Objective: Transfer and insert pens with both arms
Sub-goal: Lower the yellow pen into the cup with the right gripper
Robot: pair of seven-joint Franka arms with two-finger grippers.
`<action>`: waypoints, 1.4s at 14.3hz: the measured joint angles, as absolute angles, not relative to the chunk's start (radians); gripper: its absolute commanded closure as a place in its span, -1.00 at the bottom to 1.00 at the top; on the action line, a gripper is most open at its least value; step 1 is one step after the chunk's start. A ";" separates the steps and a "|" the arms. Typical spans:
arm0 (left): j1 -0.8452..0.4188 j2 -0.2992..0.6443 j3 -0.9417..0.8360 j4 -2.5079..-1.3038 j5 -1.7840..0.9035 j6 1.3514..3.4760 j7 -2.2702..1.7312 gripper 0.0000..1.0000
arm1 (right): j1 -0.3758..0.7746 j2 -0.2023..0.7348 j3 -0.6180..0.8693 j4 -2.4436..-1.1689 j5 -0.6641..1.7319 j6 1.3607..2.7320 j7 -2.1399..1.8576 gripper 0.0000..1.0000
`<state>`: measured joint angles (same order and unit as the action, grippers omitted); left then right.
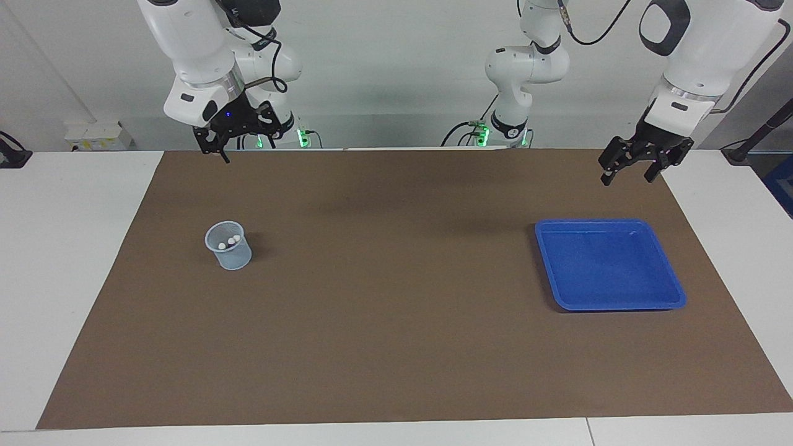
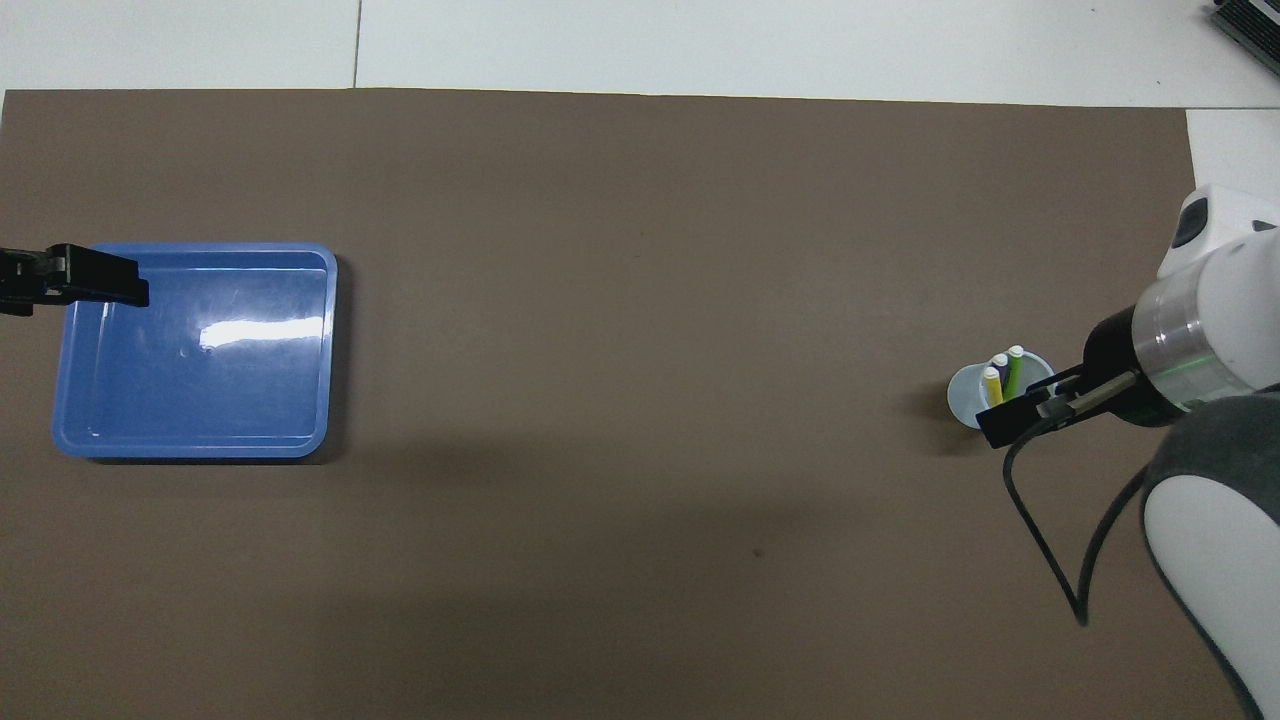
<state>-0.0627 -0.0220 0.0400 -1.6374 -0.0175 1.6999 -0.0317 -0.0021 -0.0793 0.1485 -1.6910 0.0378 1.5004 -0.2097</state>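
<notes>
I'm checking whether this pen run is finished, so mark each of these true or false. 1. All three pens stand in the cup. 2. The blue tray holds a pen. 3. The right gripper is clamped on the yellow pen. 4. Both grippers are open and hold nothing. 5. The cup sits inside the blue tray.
1. True: the green pen, purple pen and yellow pen stand in the cup.
2. False: the blue tray holds nothing.
3. False: the right gripper is raised, well clear of the cup, with nothing in it.
4. True: the left gripper is open too, empty, above the mat near the tray.
5. False: the cup stands on the mat toward the right arm's end, the tray toward the left arm's.
</notes>
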 measured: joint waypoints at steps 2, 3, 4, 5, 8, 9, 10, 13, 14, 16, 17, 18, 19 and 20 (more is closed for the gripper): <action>-0.063 -0.022 0.038 -1.637 -0.017 1.698 -0.031 -1.00 | 0.033 -0.075 0.098 -1.689 0.038 1.503 -0.210 -1.00; -0.063 -0.022 0.037 -1.637 -0.017 1.698 -0.031 -1.00 | 0.046 -0.075 0.082 -1.689 0.038 1.504 -0.210 -1.00; -0.063 -0.022 0.036 -1.637 -0.017 1.697 -0.031 -1.00 | 0.051 -0.074 0.077 -1.689 0.038 1.509 -0.210 -1.00; -0.063 -0.021 0.036 -1.637 -0.017 1.696 -0.030 -1.00 | 0.053 -0.071 0.074 -1.689 0.038 1.517 -0.210 -1.00; -0.063 -0.017 0.038 -1.637 -0.017 1.695 -0.030 -1.00 | 0.054 -0.055 0.069 -1.689 0.038 1.541 -0.210 -1.00; -0.063 -0.016 0.038 -1.637 -0.017 1.695 -0.030 -1.00 | 0.054 -0.046 0.067 -1.689 0.037 1.552 -0.210 -1.00; -0.063 -0.015 0.039 -1.637 -0.017 1.695 -0.030 -1.00 | 0.054 -0.038 0.066 -1.689 0.037 1.554 -0.210 -1.00; -0.063 -0.014 0.039 -1.636 -0.017 1.695 -0.030 -1.00 | 0.051 -0.032 0.063 -1.687 0.037 1.563 -0.210 -1.00; -0.063 -0.014 0.039 -1.636 -0.017 1.695 -0.030 -1.00 | 0.045 -0.032 0.062 -1.683 0.036 1.564 -0.210 -1.00; -0.063 -0.014 0.040 -1.636 -0.017 1.694 -0.030 -1.00 | 0.035 -0.034 0.056 -1.676 0.036 1.564 -0.210 -1.00; -0.063 -0.014 0.040 -1.636 -0.017 1.692 -0.030 -1.00 | 0.032 -0.036 0.055 -1.674 0.036 1.564 -0.210 -1.00; -0.063 -0.014 0.040 -1.636 -0.017 1.688 -0.030 -1.00 | 0.032 -0.040 0.053 -1.674 0.034 1.564 -0.210 -1.00; -0.063 -0.014 0.040 -1.636 -0.017 1.687 -0.030 -1.00 | 0.033 -0.043 0.053 -1.674 0.027 1.563 -0.209 -1.00; -0.063 -0.014 0.040 -1.636 -0.017 1.686 -0.030 -1.00 | 0.035 -0.046 0.055 -1.674 0.015 1.561 -0.203 -1.00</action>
